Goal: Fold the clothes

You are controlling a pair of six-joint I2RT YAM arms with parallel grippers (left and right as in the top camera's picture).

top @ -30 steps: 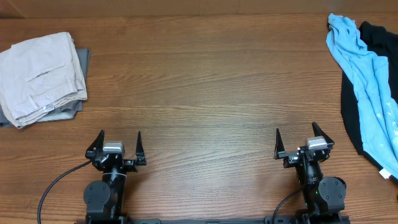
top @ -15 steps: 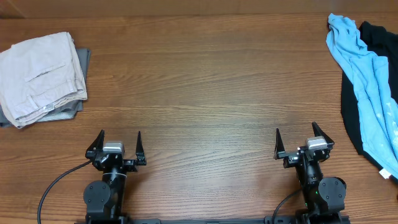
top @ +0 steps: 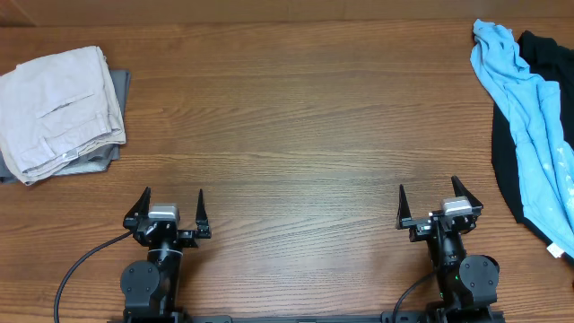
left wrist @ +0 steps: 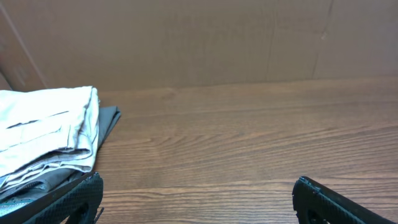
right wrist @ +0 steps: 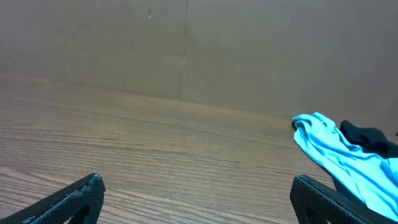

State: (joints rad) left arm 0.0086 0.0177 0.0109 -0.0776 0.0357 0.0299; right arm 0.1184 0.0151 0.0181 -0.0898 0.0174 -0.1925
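A crumpled light blue T-shirt (top: 534, 126) lies stretched along the table's far right edge, partly over a black garment (top: 547, 54); the right wrist view shows the T-shirt (right wrist: 336, 155) ahead on the right. My right gripper (top: 427, 199) rests near the front edge, left of the shirt and well apart from it, open with nothing between its fingers; in its wrist view the right gripper (right wrist: 196, 190) frames bare wood. At the front left, my left gripper (top: 171, 202) is open and empty too, and the left gripper (left wrist: 199, 193) frames only tabletop.
Folded beige trousers (top: 58, 108) sit on a grey garment (top: 112, 157) at the far left, also seen as trousers (left wrist: 43, 137) in the left wrist view. A brown wall (right wrist: 186, 50) stands behind the wooden table (top: 287, 135).
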